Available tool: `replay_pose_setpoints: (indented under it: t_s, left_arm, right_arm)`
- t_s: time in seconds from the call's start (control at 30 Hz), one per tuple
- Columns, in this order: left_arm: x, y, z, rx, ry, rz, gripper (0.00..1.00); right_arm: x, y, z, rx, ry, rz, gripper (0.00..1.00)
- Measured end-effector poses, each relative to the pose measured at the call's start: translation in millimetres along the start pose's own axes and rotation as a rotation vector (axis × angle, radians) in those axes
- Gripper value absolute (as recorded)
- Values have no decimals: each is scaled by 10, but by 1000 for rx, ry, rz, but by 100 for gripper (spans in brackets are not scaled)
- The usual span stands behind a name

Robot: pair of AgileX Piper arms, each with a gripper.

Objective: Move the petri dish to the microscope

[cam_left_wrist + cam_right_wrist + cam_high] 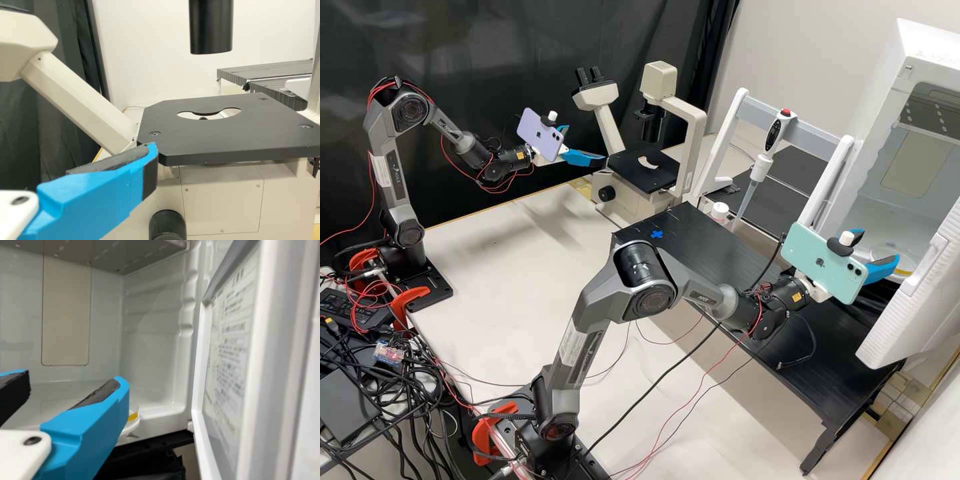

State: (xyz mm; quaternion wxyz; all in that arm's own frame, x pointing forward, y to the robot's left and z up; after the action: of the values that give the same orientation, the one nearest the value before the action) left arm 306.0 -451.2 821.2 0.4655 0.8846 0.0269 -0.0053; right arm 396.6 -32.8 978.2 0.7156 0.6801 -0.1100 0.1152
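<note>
At left, the left end effector point(587, 144) stands wide beside the stage of the microscope point(690, 150). Farther right, a pipette point(772, 148) is beyond the black surface point(720, 257), then comes the right end effector point(879, 245), its fingers also well spread. Just beside one of them, partly hidden by it, the yellow-marked petri dish point(133, 423) lies low in the white cabinet point(923, 47), whose open door point(913, 300), bearing a printed sheet point(231, 355), stands close on the right.

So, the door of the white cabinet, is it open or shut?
Open. The door stands swung out from the white cabinet, and through the opening the perforated shelf and inner walls can be seen.
</note>
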Motion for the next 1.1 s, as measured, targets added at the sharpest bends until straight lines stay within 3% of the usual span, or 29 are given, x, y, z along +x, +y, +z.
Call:
replay_pose_setpoints:
  t_s: [0.83,1.1]
  left_arm:
    - [0,0,0,0,0,0,100]
    - [0,0,0,0,0,0,100]
  right_arm:
    - [110,-105,4,3,-8,-30,100]
    - [392,-281,158,5,-93,-102,100]
